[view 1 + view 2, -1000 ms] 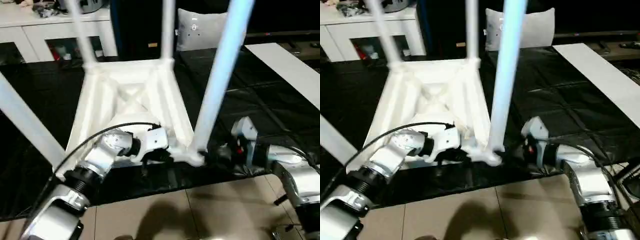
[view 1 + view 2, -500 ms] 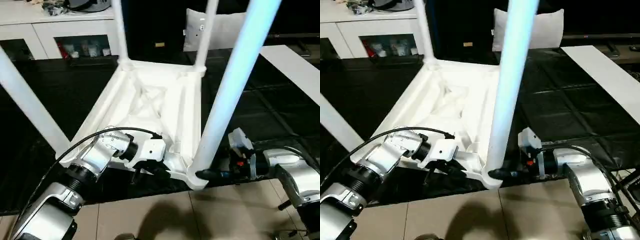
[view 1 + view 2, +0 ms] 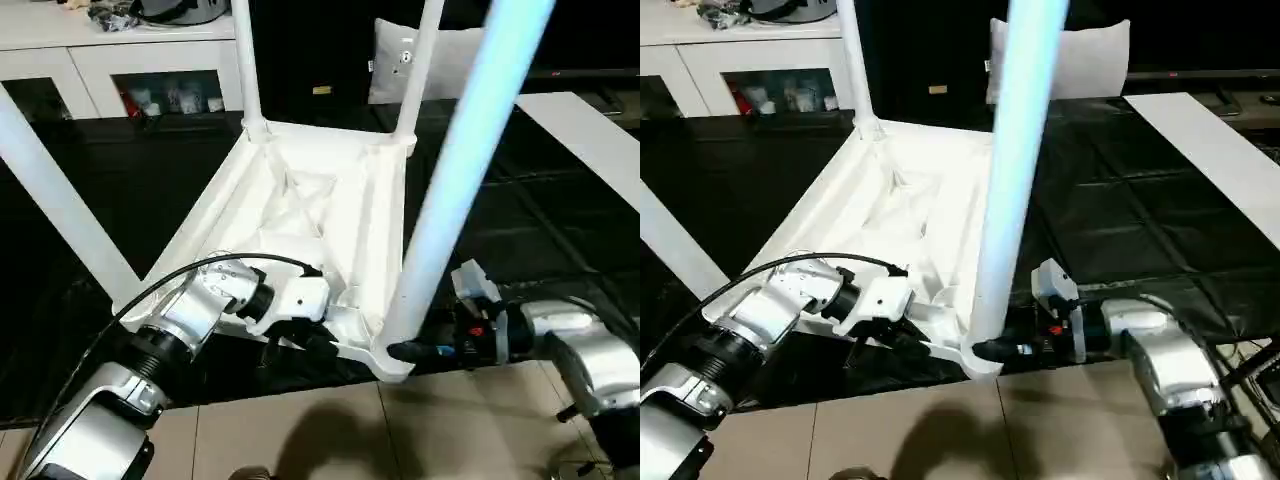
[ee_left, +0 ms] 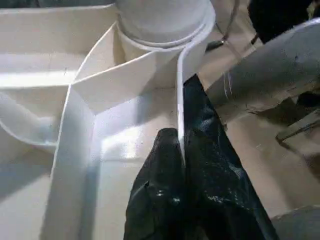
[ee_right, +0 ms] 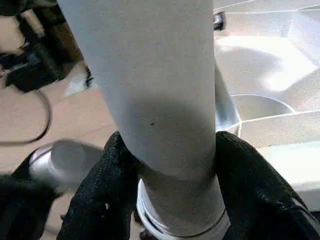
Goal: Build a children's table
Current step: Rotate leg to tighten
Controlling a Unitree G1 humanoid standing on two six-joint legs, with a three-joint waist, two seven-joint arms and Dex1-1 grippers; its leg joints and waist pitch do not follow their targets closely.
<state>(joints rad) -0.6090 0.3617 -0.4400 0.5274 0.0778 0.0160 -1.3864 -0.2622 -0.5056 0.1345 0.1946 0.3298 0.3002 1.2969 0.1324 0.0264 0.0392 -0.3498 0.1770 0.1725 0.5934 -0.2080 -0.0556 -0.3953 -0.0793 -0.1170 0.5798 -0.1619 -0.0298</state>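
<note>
1. Left eye view: the children's table (image 3: 320, 215) lies upside down on the black-covered tabletop (image 3: 560, 210), ribbed underside facing up, its near corner at the black cover's front edge, with the tiled floor (image 3: 330, 440) below.
2. Four white legs stand in the corner sockets: the near right leg (image 3: 450, 180) rises steeply past the top of the picture, a near left leg (image 3: 60, 200) slants out toward the robot's left, and two far legs (image 3: 247, 60) stand at the back corners.
3. The left gripper (image 3: 318, 340) reaches from the left to the table's near rim, just beside the near right corner socket (image 3: 390, 352).
4. Left wrist view: its black fingers (image 4: 160, 200) are clenched on the thin upright wall of the rim, one finger on each face, close to the round socket (image 4: 160, 25).
5. The right gripper (image 3: 410, 351) comes in from the right at the base of the near right leg.
6. Right wrist view: its two black fingers (image 5: 100, 190) are grasping that leg (image 5: 155, 100), one on each side of the tube, just above the socket collar (image 5: 185, 225).
7. Behind the tabletop stand a white cabinet (image 3: 120, 70) and a white cushion (image 3: 420, 60); a white board (image 3: 590, 135) lies at the far right.
</note>
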